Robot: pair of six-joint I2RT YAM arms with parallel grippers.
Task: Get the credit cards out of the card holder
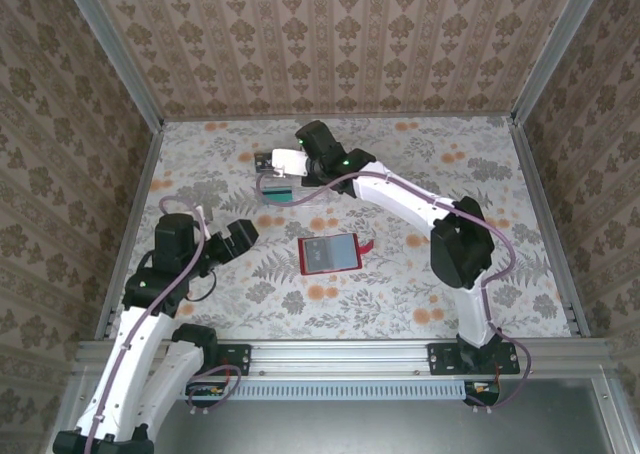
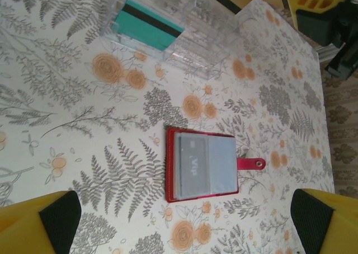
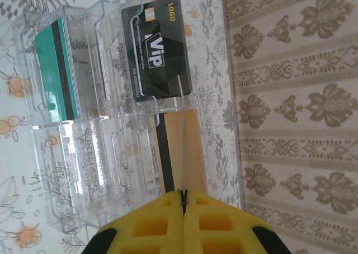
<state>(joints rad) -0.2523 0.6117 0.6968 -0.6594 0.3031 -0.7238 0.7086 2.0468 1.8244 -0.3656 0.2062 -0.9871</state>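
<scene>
The right gripper [image 3: 183, 212] is pinched tight on a gold card [image 3: 177, 153] with a black stripe, held edge-on above the clear acrylic organizer [image 3: 84, 170] that stands beyond the card holder [image 2: 222, 159], on its far side. The main risk is the thin card pivoting or slipping in so narrow a pinch. It could also catch a divider wall or the black VIP card [image 3: 159, 47] already standing in the nearest slot and nudge the light organizer out of place. A teal card [image 3: 56, 69] fills the neighbouring slot. The card holder lies open and flat on the floral table [image 2: 84, 125], its red tab [image 2: 250, 163] pointing away from the left arm, with a grey VIP card [image 2: 190, 164] in its pocket. The left gripper [image 2: 182, 226] hangs just beside the holder, fingers spread and empty. Nothing pins the holder, so tugging out that card would probably drag it across the cloth.
</scene>
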